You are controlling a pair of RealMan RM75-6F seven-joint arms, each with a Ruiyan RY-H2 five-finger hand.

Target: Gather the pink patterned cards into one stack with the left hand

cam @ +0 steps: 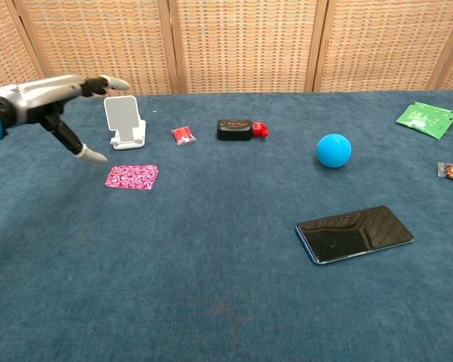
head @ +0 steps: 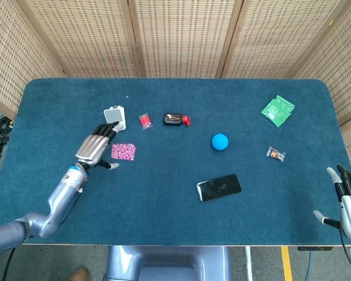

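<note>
Cards lie flat just right of the raised left hand, fingers spread, apparently empty.

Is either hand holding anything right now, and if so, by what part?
Nothing is held. The left hand hangs open above the table, apart from the pink cards. The right hand is open too.

The pink patterned cards lie flat on the blue tabletop as one small rectangular stack; speckled pink and white; free of any grasp.
</note>
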